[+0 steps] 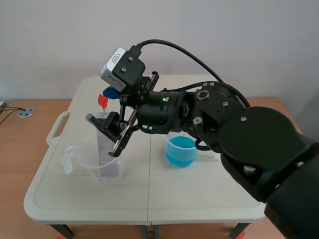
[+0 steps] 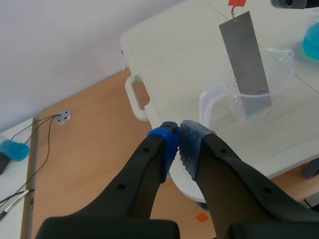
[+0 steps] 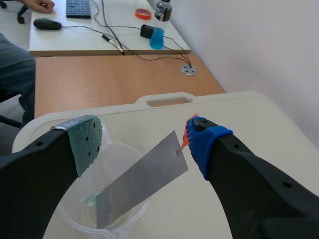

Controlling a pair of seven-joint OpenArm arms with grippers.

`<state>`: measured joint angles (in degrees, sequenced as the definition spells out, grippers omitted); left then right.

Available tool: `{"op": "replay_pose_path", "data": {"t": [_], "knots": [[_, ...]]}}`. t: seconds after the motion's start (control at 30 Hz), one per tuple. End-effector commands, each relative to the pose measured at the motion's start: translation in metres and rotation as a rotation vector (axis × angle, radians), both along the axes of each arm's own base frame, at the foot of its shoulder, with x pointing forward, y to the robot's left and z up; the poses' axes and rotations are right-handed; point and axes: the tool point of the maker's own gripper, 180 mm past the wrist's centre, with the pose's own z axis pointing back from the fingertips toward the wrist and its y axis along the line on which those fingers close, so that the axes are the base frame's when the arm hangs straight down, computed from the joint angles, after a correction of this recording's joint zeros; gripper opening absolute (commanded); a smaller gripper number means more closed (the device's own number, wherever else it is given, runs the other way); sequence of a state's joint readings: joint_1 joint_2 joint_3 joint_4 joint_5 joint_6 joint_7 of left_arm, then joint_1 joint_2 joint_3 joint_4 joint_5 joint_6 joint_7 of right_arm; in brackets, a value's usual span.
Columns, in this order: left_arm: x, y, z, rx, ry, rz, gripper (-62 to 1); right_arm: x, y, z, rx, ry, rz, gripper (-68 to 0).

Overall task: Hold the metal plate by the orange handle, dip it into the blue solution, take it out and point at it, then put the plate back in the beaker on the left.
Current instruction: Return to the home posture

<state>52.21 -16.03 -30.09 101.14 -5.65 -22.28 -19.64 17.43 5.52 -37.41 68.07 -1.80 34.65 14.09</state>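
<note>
The grey metal plate leans in the clear beaker on the table's left, its orange handle sticking up above the rim. My right gripper reaches across from the right and stands open around the top of the plate. In the right wrist view the plate lies between the fingers, and the orange handle is right beside the blue pad. The beaker of blue solution stands mid-table. My left gripper is shut on nothing, off the table's left side, far from the plate.
The white folding table has a carry handle at its left edge. A round socket with cables lies beyond. Behind, a desk holds a keyboard, mouse and bottles, with a person's hand at it.
</note>
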Motion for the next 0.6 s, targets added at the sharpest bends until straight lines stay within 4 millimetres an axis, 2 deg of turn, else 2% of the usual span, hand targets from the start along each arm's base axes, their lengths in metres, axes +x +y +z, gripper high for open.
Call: {"op": "replay_pose_path", "data": {"t": [0.0,0.13,0.2,0.27,0.37,0.4,0.43,0.57], "knots": [[0.002,-0.002,0.007,-0.006,-0.021,-0.003,-55.2,0.011,-0.001,0.016,0.031,-0.036,-0.020,-25.2],[0.002,-0.002,0.007,-0.006,-0.022,-0.004,-55.1,0.015,-0.005,0.021,0.055,-0.040,-0.035,-18.8],[0.003,-0.004,0.008,-0.011,-0.024,-0.014,-51.5,0.017,-0.007,0.024,0.071,-0.040,-0.039,-18.6],[0.005,-0.007,0.009,-0.016,-0.027,-0.030,-40.0,0.015,-0.008,0.030,0.100,-0.030,-0.029,-18.5],[0.010,-0.008,0.015,-0.021,-0.058,-0.037,-13.8,0.015,-0.012,0.044,0.146,-0.029,-0.020,-15.8],[0.012,-0.009,0.018,-0.024,-0.075,-0.040,-8.5,0.016,-0.016,0.049,0.161,-0.024,-0.021,-15.8],[0.014,-0.009,0.020,-0.025,-0.088,-0.042,-6.7,0.017,-0.020,0.054,0.173,-0.020,-0.030,-15.8],[0.022,-0.014,0.030,-0.032,-0.142,-0.063,-6.6,0.014,-0.036,0.063,0.199,0.005,-0.046,-13.0]]}}
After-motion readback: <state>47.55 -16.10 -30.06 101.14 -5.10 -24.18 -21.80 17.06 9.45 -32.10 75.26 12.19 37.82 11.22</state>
